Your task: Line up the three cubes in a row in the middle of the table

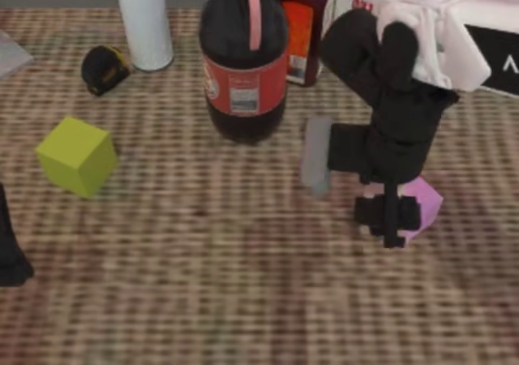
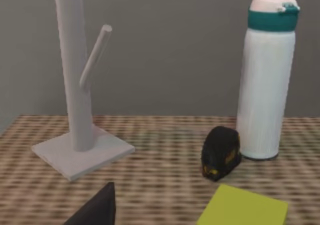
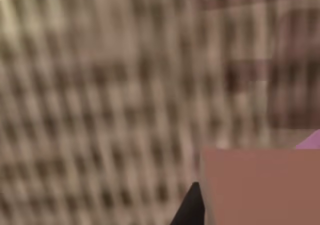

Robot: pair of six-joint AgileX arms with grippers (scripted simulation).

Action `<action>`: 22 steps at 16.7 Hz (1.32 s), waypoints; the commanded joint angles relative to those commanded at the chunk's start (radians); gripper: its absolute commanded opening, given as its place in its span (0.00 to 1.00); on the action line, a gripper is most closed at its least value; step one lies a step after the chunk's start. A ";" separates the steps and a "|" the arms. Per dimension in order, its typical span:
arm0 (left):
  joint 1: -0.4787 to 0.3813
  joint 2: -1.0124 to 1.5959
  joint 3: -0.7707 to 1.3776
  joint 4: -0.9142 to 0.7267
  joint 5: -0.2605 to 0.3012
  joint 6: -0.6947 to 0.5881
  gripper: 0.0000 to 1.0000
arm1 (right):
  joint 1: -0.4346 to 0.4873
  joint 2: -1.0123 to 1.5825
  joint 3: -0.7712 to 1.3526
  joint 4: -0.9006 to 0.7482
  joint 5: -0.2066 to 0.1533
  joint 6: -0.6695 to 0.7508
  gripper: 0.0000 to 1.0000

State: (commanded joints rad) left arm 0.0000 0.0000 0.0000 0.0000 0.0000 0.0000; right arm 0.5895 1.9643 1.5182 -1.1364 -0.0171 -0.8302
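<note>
Right arm: matte black blocky links, white upper housing, grey side block.

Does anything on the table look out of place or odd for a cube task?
Only clutter: a cola bottle stands at the back of the table, and a tape measure sits behind the yellow-green cube. Nothing spilled or tipped.

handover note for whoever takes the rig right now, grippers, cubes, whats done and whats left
Right gripper: down at the peach cube, right of the table's middle; grip not confirmed.
Left gripper: parked at the table's left edge.
Yellow-green cube: far left, near the tape measure.
Peach cube: seen only in the right wrist view, close beside the pink one.
Cola bottle stands at back centre.
Done: no cube is in a row yet.
Left: bring all three cubes to the middle and line them up.
</note>
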 joint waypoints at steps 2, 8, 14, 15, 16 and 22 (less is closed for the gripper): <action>0.000 0.000 0.000 0.000 0.000 0.000 1.00 | 0.069 -0.064 -0.075 0.023 -0.001 -0.030 0.00; 0.000 0.000 0.000 0.000 0.000 0.000 1.00 | 0.097 -0.091 -0.105 0.032 -0.001 -0.042 0.00; 0.000 0.000 0.000 0.000 0.000 0.000 1.00 | 0.100 -0.045 -0.209 0.196 0.000 -0.041 0.00; 0.000 0.000 0.000 0.000 0.000 0.000 1.00 | 0.101 -0.033 -0.235 0.236 0.000 -0.041 0.00; 0.000 0.000 0.000 0.000 0.000 0.000 1.00 | 0.101 -0.021 -0.257 0.267 0.000 -0.041 0.00; 0.000 0.000 0.000 0.000 0.000 0.000 1.00 | 0.103 -0.008 -0.281 0.297 0.000 -0.043 0.08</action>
State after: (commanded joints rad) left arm 0.0000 0.0000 0.0000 0.0000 0.0000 0.0000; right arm 0.6928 1.9566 1.2368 -0.8392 -0.0171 -0.8729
